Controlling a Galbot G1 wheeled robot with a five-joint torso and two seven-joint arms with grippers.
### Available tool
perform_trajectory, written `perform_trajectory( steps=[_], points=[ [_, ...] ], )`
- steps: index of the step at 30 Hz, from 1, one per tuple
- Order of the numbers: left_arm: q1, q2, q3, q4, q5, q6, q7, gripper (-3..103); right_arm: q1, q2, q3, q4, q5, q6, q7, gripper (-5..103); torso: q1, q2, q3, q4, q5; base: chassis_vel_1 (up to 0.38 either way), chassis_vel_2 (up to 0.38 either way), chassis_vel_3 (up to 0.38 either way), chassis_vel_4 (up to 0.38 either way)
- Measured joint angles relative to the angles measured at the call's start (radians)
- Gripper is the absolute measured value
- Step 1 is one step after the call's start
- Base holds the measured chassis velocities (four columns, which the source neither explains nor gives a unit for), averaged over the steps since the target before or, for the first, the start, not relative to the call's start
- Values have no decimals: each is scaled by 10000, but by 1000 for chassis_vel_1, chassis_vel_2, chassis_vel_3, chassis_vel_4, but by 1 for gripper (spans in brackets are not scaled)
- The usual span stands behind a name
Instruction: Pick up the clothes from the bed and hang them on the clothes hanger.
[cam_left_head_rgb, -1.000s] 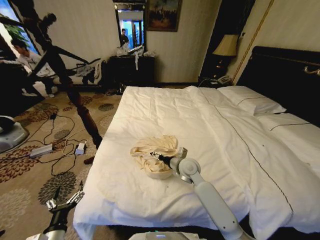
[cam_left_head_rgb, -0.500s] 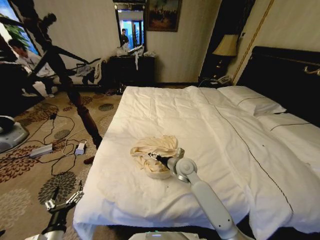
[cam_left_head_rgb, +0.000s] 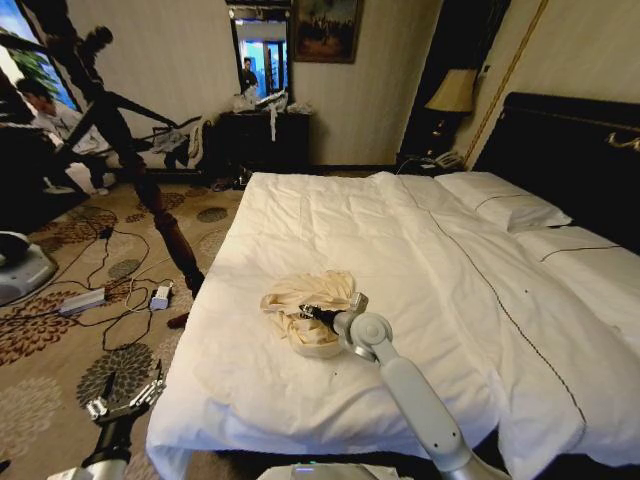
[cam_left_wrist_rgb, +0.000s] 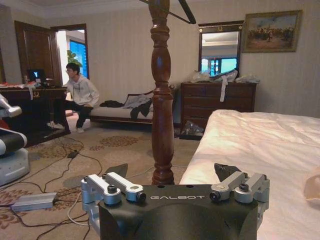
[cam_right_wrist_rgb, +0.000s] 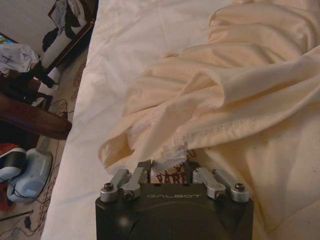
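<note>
The clothes (cam_left_head_rgb: 305, 300), a crumpled cream top, lie on the near left part of the bed (cam_left_head_rgb: 400, 240) with its white duvet. My right gripper (cam_left_head_rgb: 312, 313) is pushed into the heap. In the right wrist view this right gripper (cam_right_wrist_rgb: 169, 167) has its fingers drawn close on a fold of the clothes (cam_right_wrist_rgb: 200, 110) beside the neck label. My left gripper (cam_left_head_rgb: 125, 398) hangs open over the carpet, off the bed's near left corner; the left wrist view shows the left gripper (cam_left_wrist_rgb: 172, 172) holding nothing. A slim black piece (cam_left_wrist_rgb: 186, 11) beside the post top may be the clothes hanger.
A dark turned wooden stand (cam_left_head_rgb: 165, 225) rises from the carpet left of the bed, the same post (cam_left_wrist_rgb: 161, 100) standing right ahead of my left gripper. Cables and power bricks (cam_left_head_rgb: 95, 298) lie on the floor. Pillows (cam_left_head_rgb: 505, 205) and a black headboard (cam_left_head_rgb: 570, 140) lie to the right.
My right gripper has slid a little farther left into the clothes. My left gripper has barely moved. The clothes stay on the duvet.
</note>
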Motion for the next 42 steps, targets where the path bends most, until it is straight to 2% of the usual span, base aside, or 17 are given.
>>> perform_trajectory(
  steps=[1,3,7,10,11,12,13,16,18,19,21,23,27,31,35,39,42],
  points=[
    [16,-5,-13,0,-7,0,0,98,-63,4,87,-4,-35,13,61,33,-1,0,0,1,0,0,0,0,0],
    [24,-6,-16,0,-9,0,-1,94,-109,3,144,1,-47,22,92,33,0,0,0,0,0,0,0,0,0],
    [14,-4,-15,0,-6,-1,0,98,-266,-11,408,89,-6,65,102,55,-1,0,0,-2,0,0,0,0,0],
    [-7,7,-2,-4,3,7,-1,97,-237,23,403,57,11,73,59,61,-1,0,0,-1,0,0,0,0,0],
    [-33,16,8,-26,15,27,-6,94,-174,86,368,12,23,73,37,66,0,0,0,-1,0,0,0,0,0],
    [-43,18,8,-44,17,40,-10,97,-130,127,343,-20,30,73,33,74,0,0,0,-1,0,0,0,0,0],
    [-43,18,8,-44,17,40,-10,97,-130,127,343,-20,30,73,33,74,0,0,0,-1,0,0,0,0,0],
    [-32,8,-25,-70,10,45,-16,97,-48,208,275,-69,48,78,18,67,-1,0,0,-1,0,0,0,0,0],
    [5,-2,-48,-63,0,40,-16,98,-26,230,245,-93,51,84,-16,56,0,0,0,0,0,0,0,0,0],
    [5,-2,-48,-63,0,40,-16,98,-26,230,245,-93,51,84,-16,56,0,0,0,0,0,0,0,0,0],
    [12,-5,-47,-33,-3,35,-16,101,-29,232,245,-114,48,86,-26,45,0,0,0,0,0,0,0,0,0],
    [-2,5,-10,23,1,29,-16,97,-71,213,261,-125,39,92,-41,35,0,0,0,0,0,0,0,0,0],
    [-62,27,29,58,10,30,-16,97,-110,166,264,-125,-9,98,-98,29,-1,1,0,-1,0,0,0,0,0],
    [-161,96,111,49,35,87,-35,97,-146,74,261,-76,-68,110,-136,8,0,0,0,0,0,0,0,0,0],
    [-188,194,151,5,45,136,-58,97,-175,-14,265,33,-223,137,-137,1,0,0,0,0,0,0,0,0,0],
    [-176,376,179,-153,29,215,-90,97,-359,-269,337,360,-334,116,-170,0,0,0,0,0,0,0,0,0,0],
    [-196,869,180,-272,-35,330,-152,97,-705,-728,504,870,-396,-5,-226,0,0,0,0,0,2,0,0,0,0]
  ],
)
